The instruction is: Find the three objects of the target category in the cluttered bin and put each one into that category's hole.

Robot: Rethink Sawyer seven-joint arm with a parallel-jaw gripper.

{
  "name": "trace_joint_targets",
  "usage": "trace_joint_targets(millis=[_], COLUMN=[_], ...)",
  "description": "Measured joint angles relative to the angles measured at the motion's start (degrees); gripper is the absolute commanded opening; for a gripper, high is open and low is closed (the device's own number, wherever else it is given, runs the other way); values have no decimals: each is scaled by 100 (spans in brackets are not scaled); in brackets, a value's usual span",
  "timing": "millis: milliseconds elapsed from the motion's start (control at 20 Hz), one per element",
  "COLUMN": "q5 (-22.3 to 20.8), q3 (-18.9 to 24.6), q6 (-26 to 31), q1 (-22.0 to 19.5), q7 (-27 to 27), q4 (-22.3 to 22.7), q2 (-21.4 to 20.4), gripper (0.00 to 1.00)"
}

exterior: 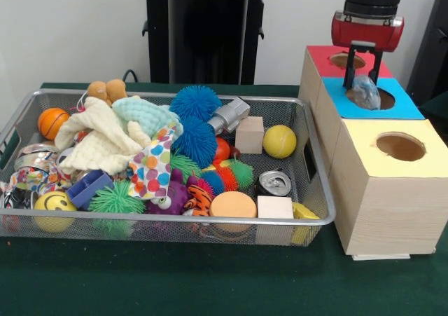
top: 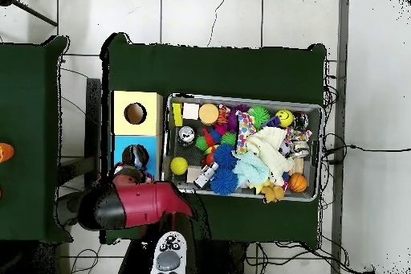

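One front view shows the end effector [exterior: 362,85] pinching a crumpled silvery object [exterior: 365,92]; overhead shows it too.

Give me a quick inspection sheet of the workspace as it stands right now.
Surface: table under a dark green cloth.
Job's things: wire bin full of toys; wooden box beside it with red, blue and yellow tops, a hole in each; a crumpled shiny object sits at the blue hole.
Clutter: in the bin, spiky blue balls, cloths, yellow ball, wooden cubes, can, small basketball.
Grippers: gripper over the blue hole, fingers around the shiny object.
Cables: cords on the floor beside the table.
Surroundings: white tiled floor, a second green table.
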Motion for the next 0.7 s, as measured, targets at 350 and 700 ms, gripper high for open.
trace_joint_targets(millis=[350,700], q5=[6,0], q3=[-61,-223], q6=[-7,5], q1=[91,332], q7=[0,0], q4=[-62,-207], q2=[28,106], gripper=[100,100])
